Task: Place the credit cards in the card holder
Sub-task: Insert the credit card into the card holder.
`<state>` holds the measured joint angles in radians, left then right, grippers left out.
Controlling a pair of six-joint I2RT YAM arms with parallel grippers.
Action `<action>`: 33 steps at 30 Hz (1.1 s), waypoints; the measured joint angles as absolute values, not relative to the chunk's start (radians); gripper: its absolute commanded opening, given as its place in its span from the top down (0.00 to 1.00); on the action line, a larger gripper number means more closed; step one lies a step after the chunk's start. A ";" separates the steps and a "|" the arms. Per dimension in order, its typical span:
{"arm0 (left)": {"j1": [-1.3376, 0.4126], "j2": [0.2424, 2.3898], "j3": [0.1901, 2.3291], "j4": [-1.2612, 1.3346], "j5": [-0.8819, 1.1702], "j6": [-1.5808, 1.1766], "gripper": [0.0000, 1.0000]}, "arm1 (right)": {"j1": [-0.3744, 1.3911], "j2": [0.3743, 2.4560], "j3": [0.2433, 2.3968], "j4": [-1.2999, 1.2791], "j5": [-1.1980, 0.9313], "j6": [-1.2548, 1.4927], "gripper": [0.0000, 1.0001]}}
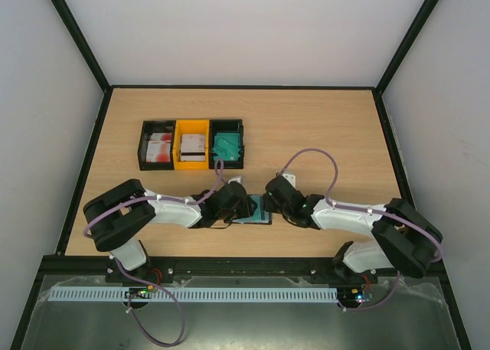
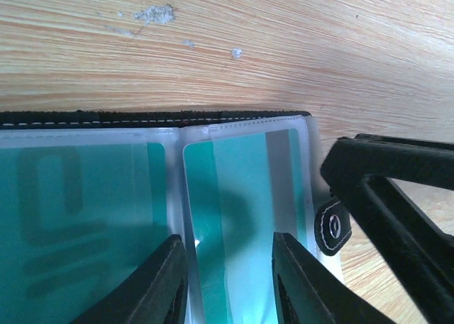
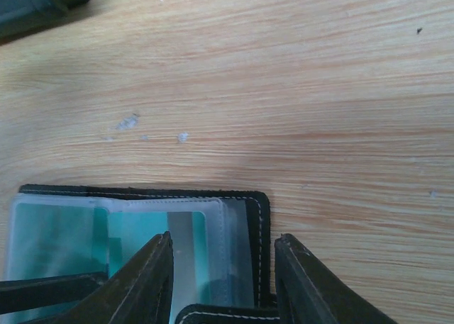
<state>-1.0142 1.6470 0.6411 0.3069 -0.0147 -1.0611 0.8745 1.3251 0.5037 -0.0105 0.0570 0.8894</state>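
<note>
Straddling a clear sleeve of the open card holder (image 2: 142,116), the left gripper (image 2: 228,253) stands partly open with nothing pinched, and the right gripper (image 3: 225,249), equally parted and empty, brackets the holder's right-hand edge near its closure tab (image 2: 332,227). At least two teal cards (image 2: 234,189) already sit in the holder's sleeves, while the red-and-white, white and teal cards in the row of bins (image 1: 191,165) beyond the holder suggest that much loading remains. Both arms reach low and nearly level, converging on the holder from opposite sides.
</note>
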 measured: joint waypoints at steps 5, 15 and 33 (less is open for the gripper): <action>-1.014 1.650 0.645 0.313 -0.002 -1.047 0.57 | 0.875 1.358 0.506 -0.017 0.057 0.900 0.61; -1.013 1.695 0.678 0.341 0.041 -0.982 0.60 | 0.875 1.324 0.505 -0.016 0.070 0.923 0.61; -1.001 1.423 0.663 0.048 -0.107 -0.957 0.27 | 1.013 1.290 0.624 -0.179 0.184 0.916 0.62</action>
<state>-1.0008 1.4235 0.6632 0.0483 -0.1066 -0.9565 1.0130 1.2900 0.6235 -0.1791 0.1844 0.9161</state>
